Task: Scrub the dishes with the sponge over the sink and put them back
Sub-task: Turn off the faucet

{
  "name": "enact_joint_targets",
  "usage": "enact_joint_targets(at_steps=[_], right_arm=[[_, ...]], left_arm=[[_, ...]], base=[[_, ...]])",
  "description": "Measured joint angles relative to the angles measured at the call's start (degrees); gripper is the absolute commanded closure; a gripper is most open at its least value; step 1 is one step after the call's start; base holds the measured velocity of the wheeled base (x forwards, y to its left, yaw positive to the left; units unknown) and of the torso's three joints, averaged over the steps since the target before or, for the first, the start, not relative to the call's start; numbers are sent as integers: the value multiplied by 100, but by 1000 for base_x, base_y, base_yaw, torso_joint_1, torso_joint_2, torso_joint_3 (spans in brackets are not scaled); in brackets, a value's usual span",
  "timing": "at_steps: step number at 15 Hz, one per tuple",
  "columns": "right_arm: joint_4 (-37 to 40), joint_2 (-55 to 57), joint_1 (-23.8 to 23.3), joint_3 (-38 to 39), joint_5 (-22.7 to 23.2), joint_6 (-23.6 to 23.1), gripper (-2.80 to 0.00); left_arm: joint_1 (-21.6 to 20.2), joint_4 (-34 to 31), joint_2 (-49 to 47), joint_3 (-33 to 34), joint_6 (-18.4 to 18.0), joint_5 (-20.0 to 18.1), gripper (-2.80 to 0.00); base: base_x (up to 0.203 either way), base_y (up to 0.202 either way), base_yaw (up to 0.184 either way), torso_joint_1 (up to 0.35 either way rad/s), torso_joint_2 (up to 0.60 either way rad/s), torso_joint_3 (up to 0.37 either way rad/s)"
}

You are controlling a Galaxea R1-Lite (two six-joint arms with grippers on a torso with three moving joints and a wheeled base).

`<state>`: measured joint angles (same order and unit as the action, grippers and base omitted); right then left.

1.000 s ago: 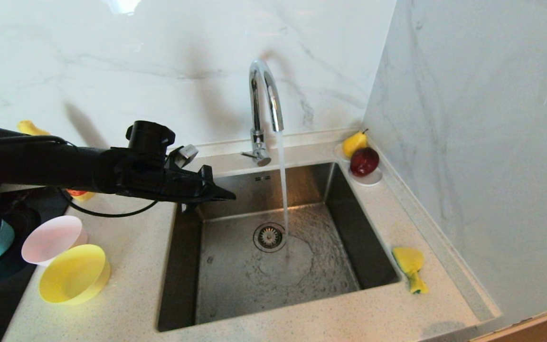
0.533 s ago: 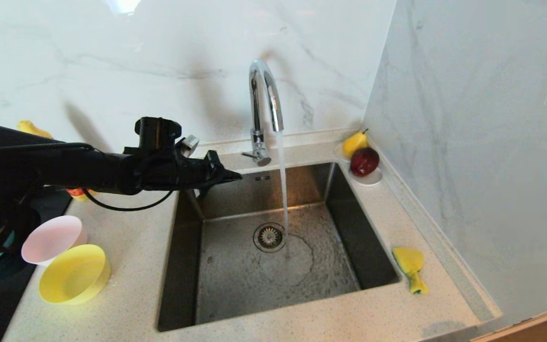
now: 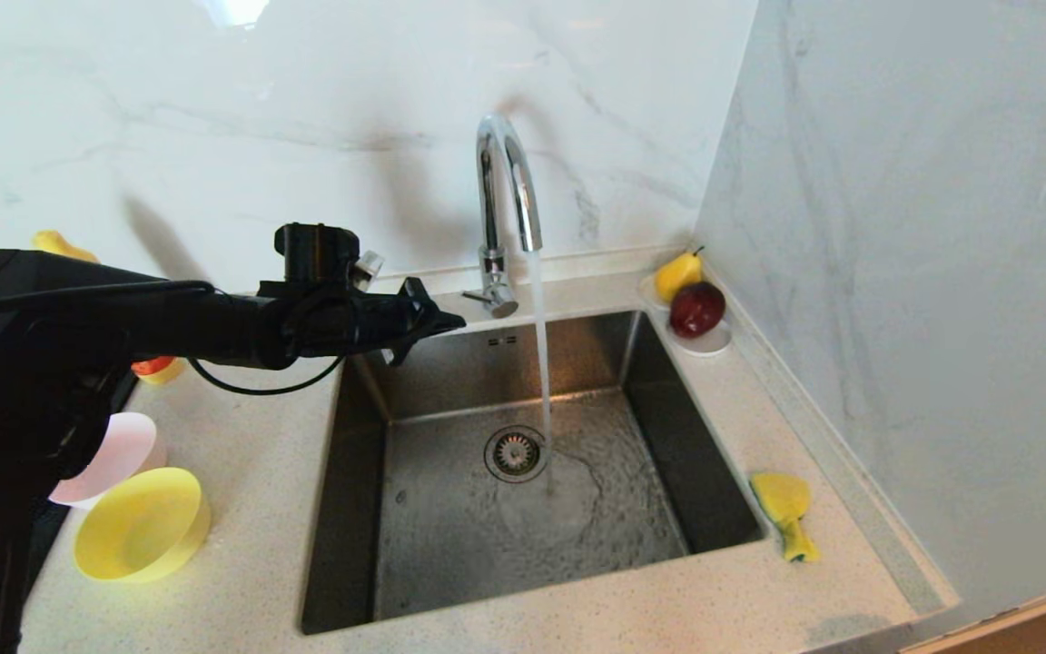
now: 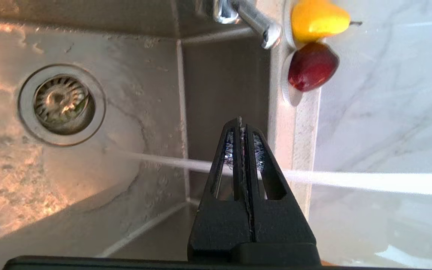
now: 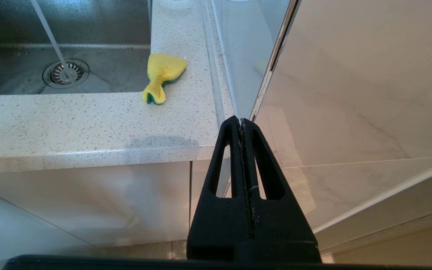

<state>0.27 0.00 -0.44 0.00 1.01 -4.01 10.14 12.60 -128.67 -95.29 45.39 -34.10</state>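
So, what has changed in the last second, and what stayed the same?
The left gripper, shut and empty, moved toward the tap; its arm now hides the blue bowl and part of the pink bowl. Yellow bowl, sponge and running water are unchanged.

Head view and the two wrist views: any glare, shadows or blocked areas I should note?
Head view: glare patch on the back wall, the left arm's shadow falls on that wall, and the arm hides part of the pink bowl. Left wrist view: warm reflection on the sink floor, shut end effector crossing the water stream. Right wrist view: soft shadow on the counter.
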Motion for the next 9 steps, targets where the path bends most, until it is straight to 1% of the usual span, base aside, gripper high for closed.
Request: enact_joint_targets(at_steps=[2, 5, 9], right_arm=[[0, 0, 0, 0, 2, 2, 0], [0, 0, 0, 0, 2, 2, 0], [0, 0, 2, 0, 1, 2, 0]], left_arm=[[0, 51, -62, -134, 170, 0, 0], [-4, 60, -111, -380, 289, 11, 0], [0, 53, -252, -634, 314, 71, 0]], base=[[0, 0, 0, 0, 0, 0], [0, 0, 0, 0, 0, 0], [0, 0, 0, 0, 0, 0]])
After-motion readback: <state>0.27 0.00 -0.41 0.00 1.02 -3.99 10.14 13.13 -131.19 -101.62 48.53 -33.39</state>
